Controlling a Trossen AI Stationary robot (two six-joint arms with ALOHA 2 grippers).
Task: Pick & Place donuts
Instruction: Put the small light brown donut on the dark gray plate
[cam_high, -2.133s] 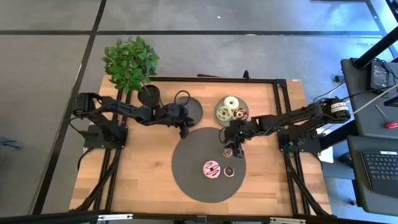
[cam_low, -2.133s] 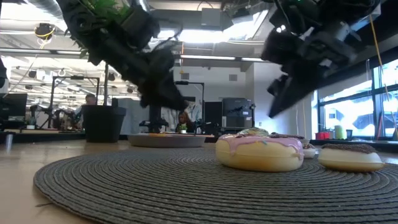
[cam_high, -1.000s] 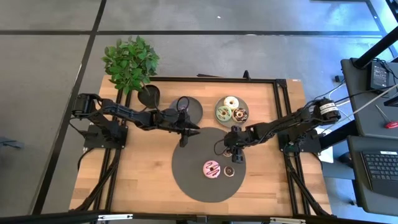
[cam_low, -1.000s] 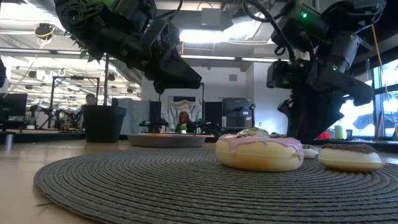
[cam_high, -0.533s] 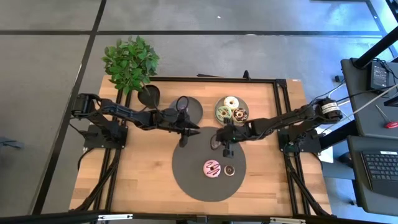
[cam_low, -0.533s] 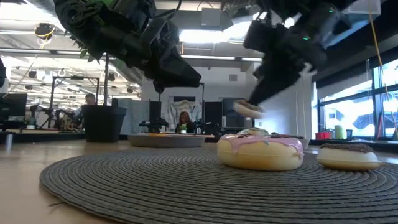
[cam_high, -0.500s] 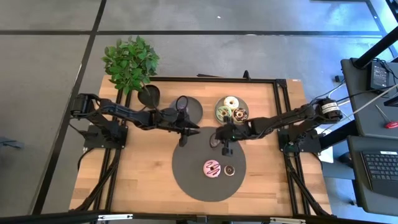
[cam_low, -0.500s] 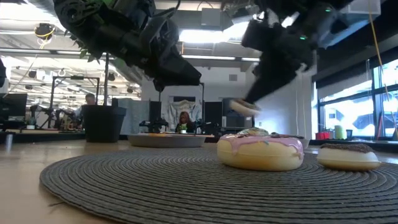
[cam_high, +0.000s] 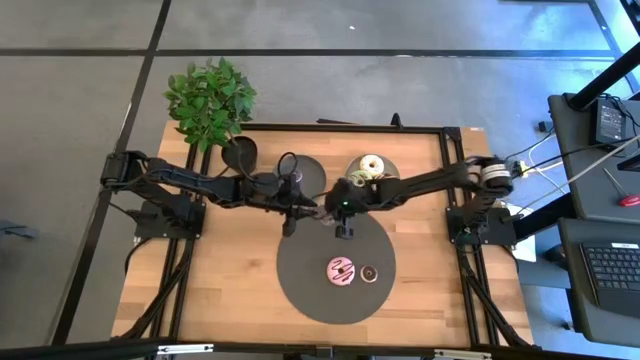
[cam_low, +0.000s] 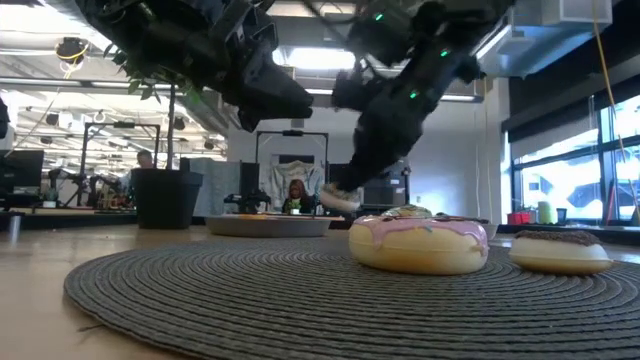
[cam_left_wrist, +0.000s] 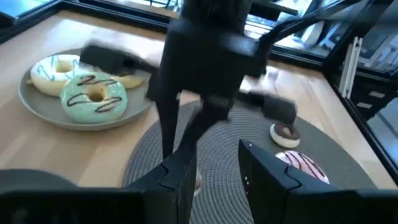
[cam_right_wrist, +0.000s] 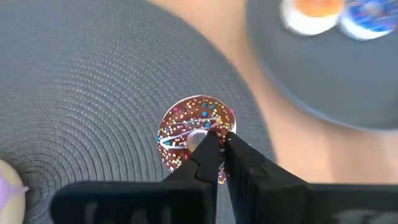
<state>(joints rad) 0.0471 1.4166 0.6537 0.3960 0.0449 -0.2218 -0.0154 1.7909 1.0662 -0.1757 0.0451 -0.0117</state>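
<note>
Wooden bench (cam_high: 210, 280) carries a large dark round mat (cam_high: 310, 285) near centre, w/ a potted plant (cam_high: 210, 100) at the far-left corner. Left arm reaches in from the left, its gripper (cam_high: 290, 212) hovering by the mat's far-left edge, jaws parted a little and holding nothing. Right arm stretches across from the right, its gripper (cam_high: 343, 212) just beside the left one over the mat's far edge, jaws pinched narrow on a chocolate sprinkled donut (cam_right_wrist: 196, 138), gripped through the hole and lifted clear of the mat. Two grey plates sit at the far side: one (cam_high: 308, 172) behind the left gripper, one (cam_high: 385, 165) further right w/ a white donut (cam_high: 372, 164) showing in the high view; left wrist view shows a green-iced donut (cam_left_wrist: 96, 99) beside the white one on that plate. On the mat, near-right part: pink donut (cam_high: 342, 270) and a small brown donut (cam_high: 369, 273) just beside it.
</note>
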